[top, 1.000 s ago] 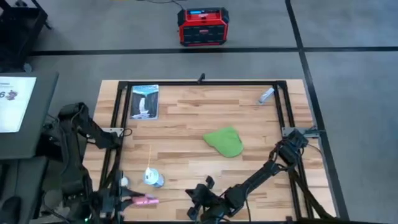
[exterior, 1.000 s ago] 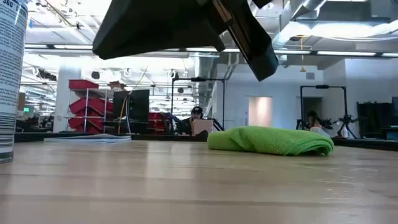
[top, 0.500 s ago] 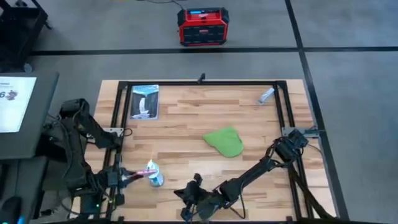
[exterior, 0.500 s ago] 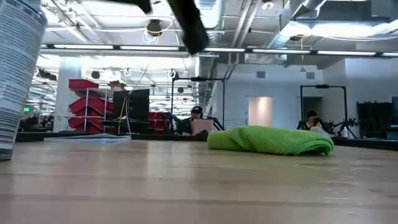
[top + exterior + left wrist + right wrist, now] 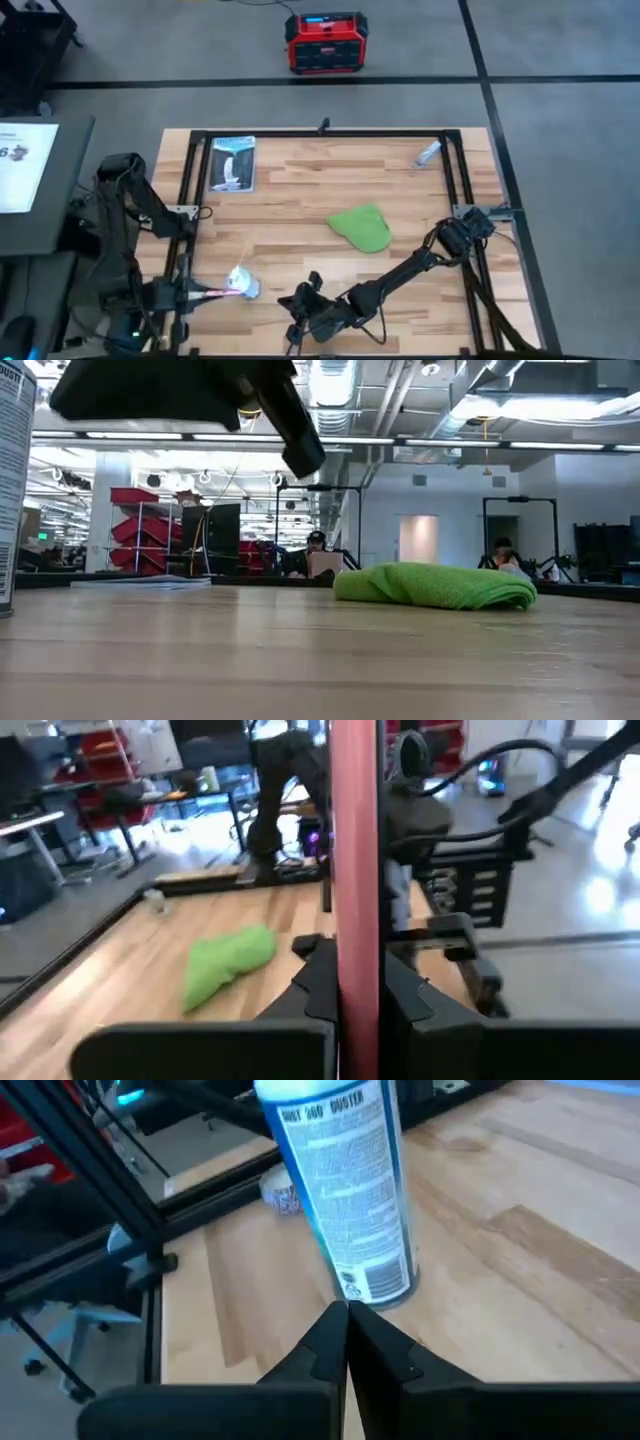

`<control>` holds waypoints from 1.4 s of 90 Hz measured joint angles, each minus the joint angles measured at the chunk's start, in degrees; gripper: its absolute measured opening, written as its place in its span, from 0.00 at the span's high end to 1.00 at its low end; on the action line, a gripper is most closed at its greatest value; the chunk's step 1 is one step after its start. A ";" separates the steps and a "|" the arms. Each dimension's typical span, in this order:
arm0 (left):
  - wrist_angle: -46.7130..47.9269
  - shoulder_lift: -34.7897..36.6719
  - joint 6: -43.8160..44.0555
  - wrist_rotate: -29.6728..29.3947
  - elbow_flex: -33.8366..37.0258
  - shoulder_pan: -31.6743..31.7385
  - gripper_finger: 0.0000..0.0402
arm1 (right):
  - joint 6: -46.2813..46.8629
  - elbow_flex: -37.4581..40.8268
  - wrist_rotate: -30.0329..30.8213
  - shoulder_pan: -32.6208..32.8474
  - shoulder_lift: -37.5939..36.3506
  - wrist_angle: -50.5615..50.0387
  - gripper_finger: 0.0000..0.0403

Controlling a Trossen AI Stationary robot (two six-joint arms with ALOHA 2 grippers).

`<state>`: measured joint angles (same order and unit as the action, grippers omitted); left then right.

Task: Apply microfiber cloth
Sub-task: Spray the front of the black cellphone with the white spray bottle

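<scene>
Wooden table (image 5: 300, 190) with black frame. Microfiber cloth (image 5: 361, 227) lies flat, right of centre, untouched — well apart from both grippers. Right gripper (image 5: 297, 318) sits low at the near edge, fingers pressed together on nothing, just beside the upright spray can (image 5: 343, 1190). Left gripper (image 5: 190, 294) at the near-left edge is clamped on the pink-backed phone (image 5: 222, 292) — phone edge-on, reaching toward the can.
</scene>
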<state>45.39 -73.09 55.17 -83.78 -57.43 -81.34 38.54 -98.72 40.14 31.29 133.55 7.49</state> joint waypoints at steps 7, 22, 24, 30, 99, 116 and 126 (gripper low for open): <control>1.32 1.62 -0.90 -0.46 0.00 0.04 1.00 | -0.02 0.02 -0.19 -0.03 0.09 -0.44 1.00; 10.74 5.17 3.60 -1.83 0.06 0.09 1.00 | -0.02 0.00 -0.70 0.08 0.09 -0.10 1.00; 12.37 5.74 5.33 -1.97 0.25 0.09 1.00 | -0.04 0.00 -0.79 0.08 0.09 -0.06 1.00; 17.01 7.29 10.63 -2.02 1.49 0.09 1.00 | -0.34 0.02 -0.81 0.05 0.09 0.45 1.00; 23.22 17.25 32.85 -2.83 18.77 0.13 1.00 | -11.67 -8.12 -17.81 -6.19 6.06 13.40 1.00; 22.83 17.00 34.49 -2.74 19.47 0.15 1.00 | -13.41 -12.06 -19.32 -7.51 8.36 12.34 1.00; 22.78 16.90 34.67 -2.09 19.47 0.13 1.00 | -16.05 -12.09 -19.38 -7.15 7.93 11.09 1.00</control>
<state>68.16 -56.19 89.84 -85.88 -37.95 -81.21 22.49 -110.80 20.76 24.14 141.48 18.58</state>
